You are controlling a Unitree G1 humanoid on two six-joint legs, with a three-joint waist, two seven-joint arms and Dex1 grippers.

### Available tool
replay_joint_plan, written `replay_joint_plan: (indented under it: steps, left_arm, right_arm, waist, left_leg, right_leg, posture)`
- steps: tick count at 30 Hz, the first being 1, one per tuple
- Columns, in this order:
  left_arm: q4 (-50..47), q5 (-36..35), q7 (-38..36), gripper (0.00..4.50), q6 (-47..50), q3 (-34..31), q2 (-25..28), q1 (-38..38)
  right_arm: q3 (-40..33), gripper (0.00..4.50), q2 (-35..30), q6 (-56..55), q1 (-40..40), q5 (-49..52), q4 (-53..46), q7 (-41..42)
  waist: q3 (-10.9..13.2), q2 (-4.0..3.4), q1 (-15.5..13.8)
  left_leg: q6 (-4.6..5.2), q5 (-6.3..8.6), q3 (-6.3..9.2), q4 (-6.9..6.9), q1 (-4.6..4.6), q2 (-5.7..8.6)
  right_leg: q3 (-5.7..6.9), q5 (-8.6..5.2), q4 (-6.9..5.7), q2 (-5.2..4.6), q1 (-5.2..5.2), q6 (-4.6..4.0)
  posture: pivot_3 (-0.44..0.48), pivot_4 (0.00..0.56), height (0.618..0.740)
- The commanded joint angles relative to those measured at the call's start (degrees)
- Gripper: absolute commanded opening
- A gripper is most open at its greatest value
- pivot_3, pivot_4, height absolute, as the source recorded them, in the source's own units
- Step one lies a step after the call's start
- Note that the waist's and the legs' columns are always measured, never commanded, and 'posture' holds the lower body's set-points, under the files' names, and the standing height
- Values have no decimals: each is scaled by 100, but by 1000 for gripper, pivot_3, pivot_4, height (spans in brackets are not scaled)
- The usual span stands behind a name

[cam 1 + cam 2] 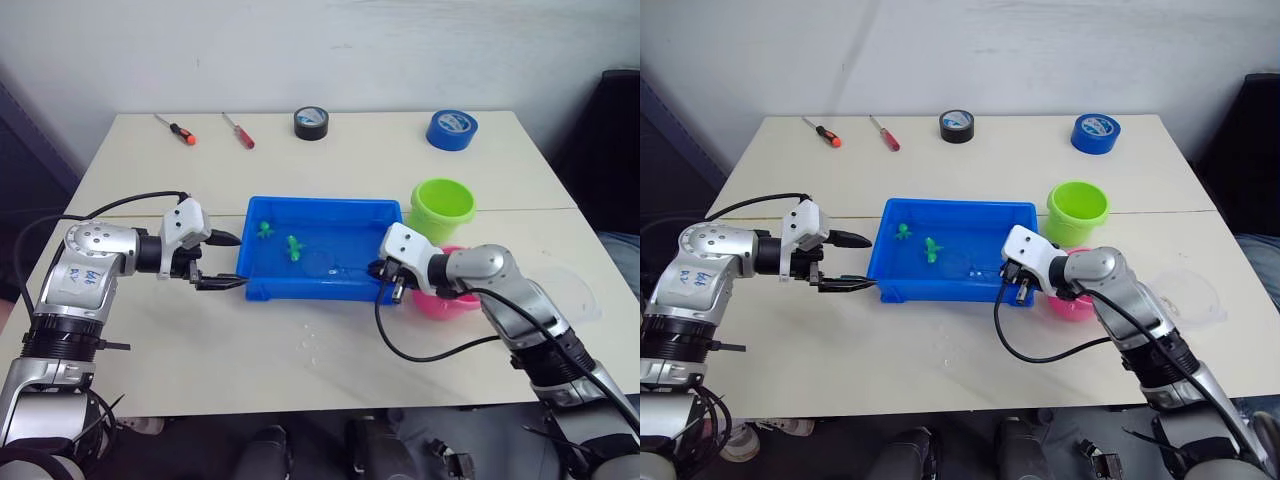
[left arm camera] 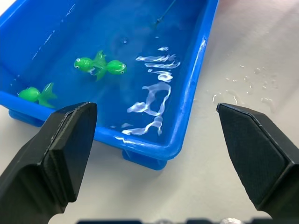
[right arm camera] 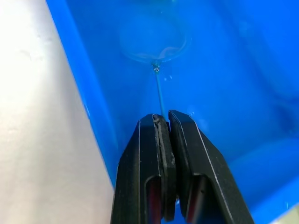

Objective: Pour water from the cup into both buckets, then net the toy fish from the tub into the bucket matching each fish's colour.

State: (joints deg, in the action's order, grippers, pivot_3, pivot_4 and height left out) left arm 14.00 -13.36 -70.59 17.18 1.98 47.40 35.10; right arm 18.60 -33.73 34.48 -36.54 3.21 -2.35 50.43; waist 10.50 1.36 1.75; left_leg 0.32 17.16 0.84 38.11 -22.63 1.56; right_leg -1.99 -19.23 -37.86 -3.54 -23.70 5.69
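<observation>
Head views: I see the tub (image 1: 322, 205) at mid-desk (image 1: 330, 350), holding water and three green fish (image 1: 264, 230) near its left end. No pink fish are visible there, so I judge the pink ones sorted and the green ones still to net. The green bucket (image 1: 442, 208) and the pink bucket (image 1: 442, 303) stand just beside the tub's right end; the cup (image 1: 1188, 293) lies further right.

Left wrist view: left pincer (image 2: 154, 140) spread wide apart, empty, at the tub's left end.

Right wrist view: right pincer (image 3: 168, 122) clamped on the net (image 3: 154, 44) handle. The long axis runs straight out from the fingertips, hoop end submerged, pointing toward the fish.
</observation>
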Motion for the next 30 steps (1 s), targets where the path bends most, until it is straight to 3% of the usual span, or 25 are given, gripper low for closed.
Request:
replay_joint_plan:
  steps: [1,8,20,25,30]
  left_arm:
    - [-266,-114,86,4447,57,-292,150,-69]
    - [-398,-146,190,4447,157,-395,160,-148]
    - [-82,-149,311,4447,43,-295,-76,183]
    - [71,-328,279,4447,260,-311,-352,454]
    - [80,-761,346,4447,725,-347,-945,830]
  right_arm:
    - [-23,0,179,-136,-198,26,75,36]
    - [-251,0,460,109,-338,286,130,34]
    - [-639,0,162,591,-68,710,-633,53]
    - [-1281,0,-15,1232,174,1262,-1356,-26]
    - [-2190,0,-443,1924,525,1719,-2213,-251]
  waist:
    - [0,0,-4]
    - [0,0,-14]
    - [0,0,-20]
    - [0,0,-29]
    - [0,0,-61]
  left_leg:
    - [0,0,0,0,0,0]
    - [0,0,1,1,-1,1]
    - [3,2,5,1,-7,1]
    - [8,5,10,1,-13,1]
    - [8,5,15,6,-20,1]
  right_leg:
    - [0,0,0,0,-1,0]
    - [1,0,-2,-1,1,0]
    - [6,0,0,-2,0,0]
    - [9,0,-2,-2,-1,0]
    - [13,0,-2,-3,0,0]
  posture:
    - [0,150,736]
    - [0,150,736]
    - [0,150,736]
    - [0,150,736]
    - [0,150,736]
